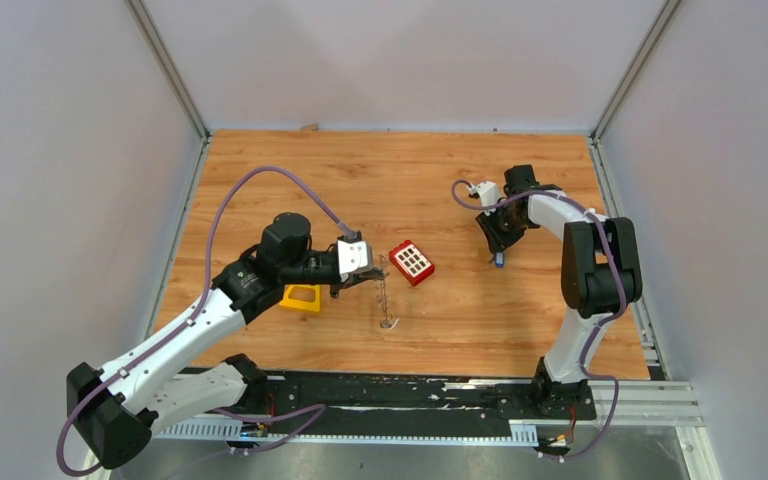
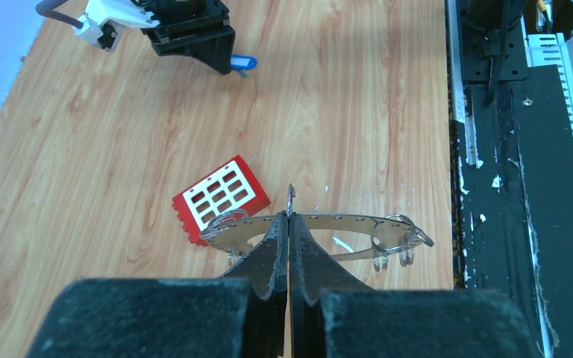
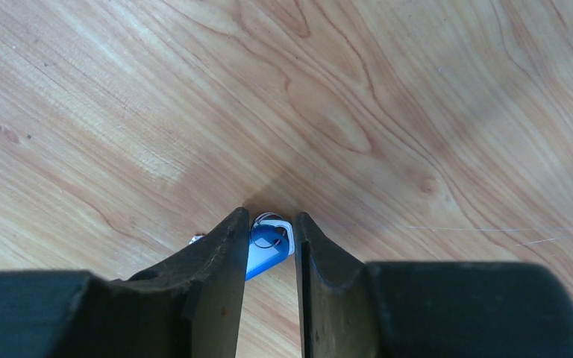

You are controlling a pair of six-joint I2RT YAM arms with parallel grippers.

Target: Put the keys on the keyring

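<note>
My left gripper (image 1: 374,271) (image 2: 289,218) is shut on the rim of the keyring (image 2: 347,221), a thin grey perforated metal ring with small split rings hanging from it. It holds the keyring on edge above the table (image 1: 386,297). My right gripper (image 1: 497,250) (image 3: 272,224) is down at the table on the right, its fingers closing around the blue-headed key (image 3: 263,249) (image 1: 499,260). The key also shows in the left wrist view (image 2: 243,63), sticking out from the gripper. The black-headed key is out of view.
A red block with white squares (image 1: 411,262) (image 2: 221,198) lies just beyond the keyring. A yellow triangular frame (image 1: 301,297) lies under my left arm. The black base rail (image 1: 410,390) runs along the near edge.
</note>
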